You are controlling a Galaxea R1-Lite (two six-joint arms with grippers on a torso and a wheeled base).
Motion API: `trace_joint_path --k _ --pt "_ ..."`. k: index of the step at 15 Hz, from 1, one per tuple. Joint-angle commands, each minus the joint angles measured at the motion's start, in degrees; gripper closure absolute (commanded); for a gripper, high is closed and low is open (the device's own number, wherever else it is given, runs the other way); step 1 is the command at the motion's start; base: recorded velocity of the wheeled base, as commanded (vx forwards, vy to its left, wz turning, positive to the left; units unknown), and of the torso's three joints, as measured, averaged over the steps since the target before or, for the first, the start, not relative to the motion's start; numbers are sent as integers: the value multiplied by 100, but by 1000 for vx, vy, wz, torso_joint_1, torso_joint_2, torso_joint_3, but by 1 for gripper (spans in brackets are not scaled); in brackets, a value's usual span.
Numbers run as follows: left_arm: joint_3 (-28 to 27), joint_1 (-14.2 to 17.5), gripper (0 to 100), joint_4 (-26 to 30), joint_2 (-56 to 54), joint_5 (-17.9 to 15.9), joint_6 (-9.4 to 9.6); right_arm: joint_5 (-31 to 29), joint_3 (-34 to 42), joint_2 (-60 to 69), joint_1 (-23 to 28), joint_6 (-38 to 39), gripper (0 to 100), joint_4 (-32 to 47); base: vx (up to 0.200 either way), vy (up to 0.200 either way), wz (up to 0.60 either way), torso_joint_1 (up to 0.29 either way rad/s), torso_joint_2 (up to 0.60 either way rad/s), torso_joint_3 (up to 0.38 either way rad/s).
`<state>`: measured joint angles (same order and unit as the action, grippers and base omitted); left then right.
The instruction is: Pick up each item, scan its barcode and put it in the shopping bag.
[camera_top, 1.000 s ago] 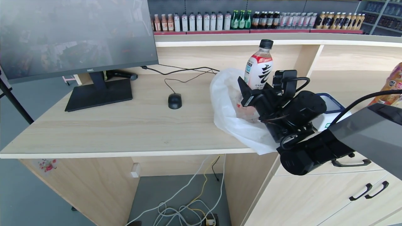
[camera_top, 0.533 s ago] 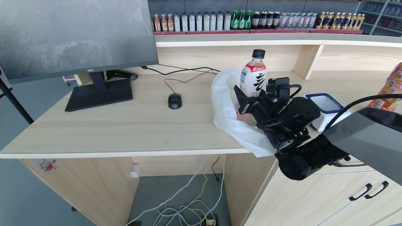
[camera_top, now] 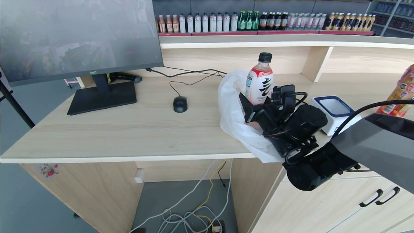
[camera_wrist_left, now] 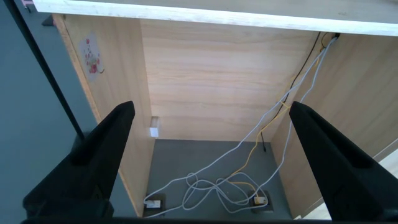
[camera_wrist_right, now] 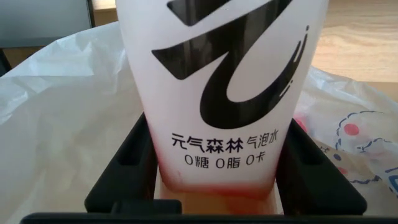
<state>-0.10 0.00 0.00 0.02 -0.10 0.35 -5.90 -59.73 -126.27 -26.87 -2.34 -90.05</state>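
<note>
A drink bottle with a black cap, white label and pink liquid stands upright in my right gripper, which is shut on its lower part. The bottle's base is down inside the mouth of the white plastic shopping bag on the counter. In the right wrist view the bottle sits between the black fingers, with the bag spread around and behind it. My left gripper is out past the counter's front edge, above the height of its top, open, with nothing between its fingers.
A white barcode scanner stands just right of the bag. A black mouse and a monitor occupy the counter's left half. An orange packet is at the right edge. Cables trail on the floor under the counter.
My right gripper has carried the bottle down and to the left, lowering its base into the bag's mouth. The scanner, hidden partly behind the arm before, now shows fully.
</note>
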Motion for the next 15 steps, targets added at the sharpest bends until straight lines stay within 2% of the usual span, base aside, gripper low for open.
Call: trace_joint_path --k 1,8,9,15 --pt "1 0 0 0 -2 1 0 -8 85 -12 -11 -3 100 5 0 0 0 0 0 0" --pt "1 0 0 0 -2 1 0 -8 85 15 -3 14 100 5 0 0 0 0 0 0" --pt "1 0 0 0 -2 1 0 -8 85 23 -3 14 0 5 0 0 0 0 0 0" --pt "1 0 0 0 -2 1 0 -16 199 147 -11 23 0 5 0 0 0 0 0 0"
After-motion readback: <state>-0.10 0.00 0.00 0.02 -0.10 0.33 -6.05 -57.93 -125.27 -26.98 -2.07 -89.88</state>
